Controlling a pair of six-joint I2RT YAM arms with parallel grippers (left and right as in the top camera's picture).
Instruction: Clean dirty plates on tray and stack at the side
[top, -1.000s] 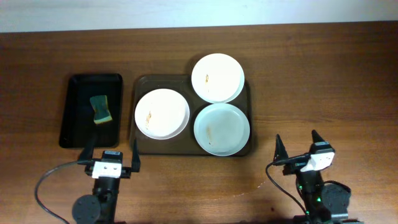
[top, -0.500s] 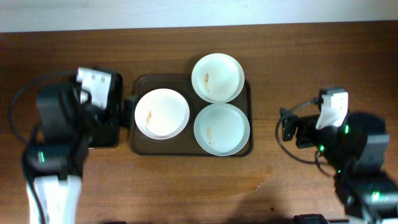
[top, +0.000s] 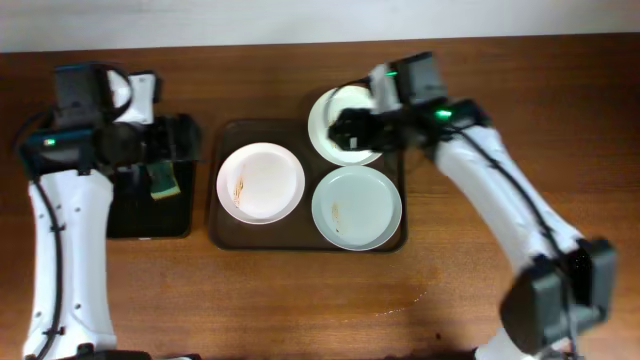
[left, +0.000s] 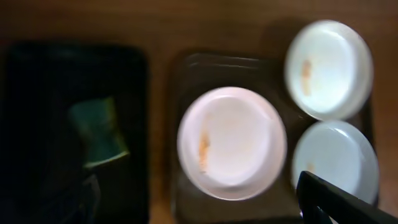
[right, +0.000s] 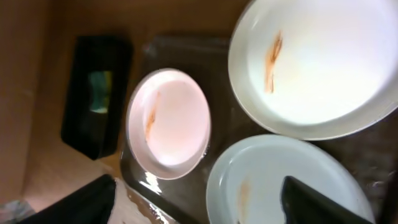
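Right pincer (top: 348, 128) spread wide, empty, hanging over smeared top plate (right: 323, 68) at upper-right corner of tray (top: 222, 235); pink plate (top: 260, 182) and bluish plate (top: 356, 207) lie lower in frame.

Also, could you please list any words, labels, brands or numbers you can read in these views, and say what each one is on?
There is no readable text in any view.
The plates carry only brown smears, no print.
The brown tray, the black tray and the sponge show no markings.
The left arm and the right arm show no legible label.
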